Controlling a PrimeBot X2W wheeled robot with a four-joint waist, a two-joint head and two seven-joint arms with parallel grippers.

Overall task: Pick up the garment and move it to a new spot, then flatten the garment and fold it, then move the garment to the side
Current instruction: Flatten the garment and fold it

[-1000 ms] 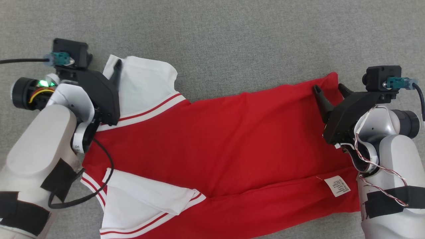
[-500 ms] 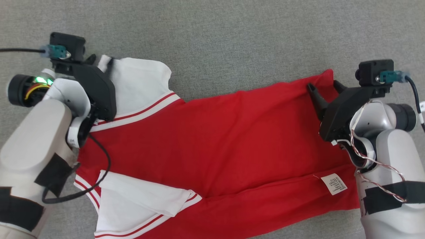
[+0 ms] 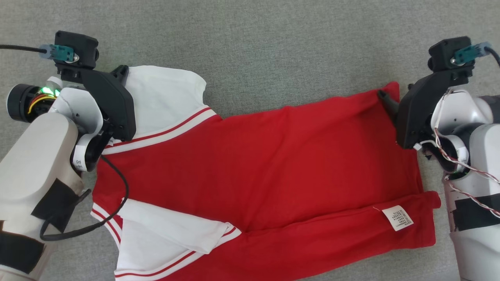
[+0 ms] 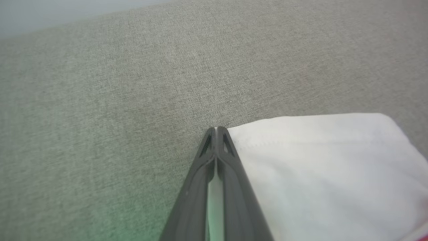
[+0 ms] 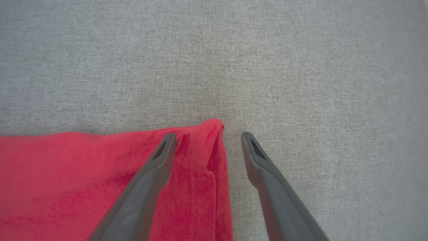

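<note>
The garment point(image 3: 254, 164) is a red top with white sleeves, lying spread on a grey fabric surface, its hem toward the right. My left gripper point(image 3: 122, 71) is at the far corner of the upper white sleeve point(image 3: 164, 97). In the left wrist view the left gripper point(image 4: 216, 131) is shut, with a strip of white sleeve point(image 4: 317, 167) pinched between its fingers. My right gripper point(image 3: 395, 91) is at the hem's far corner. In the right wrist view the right gripper point(image 5: 209, 136) stands open, one finger over the red cloth point(image 5: 83, 174) and the other over bare surface, the corner between them.
The grey fabric surface point(image 3: 273, 47) stretches beyond the garment on all sides. A white care label point(image 3: 397, 218) shows on the folded lower hem. A black cable point(image 3: 117, 195) from my left arm loops over the lower white sleeve.
The left gripper has shut on the upper sleeve's corner. The right gripper has shifted right to the hem's far corner, still open. More of the lower hem flap now shows at the right.
</note>
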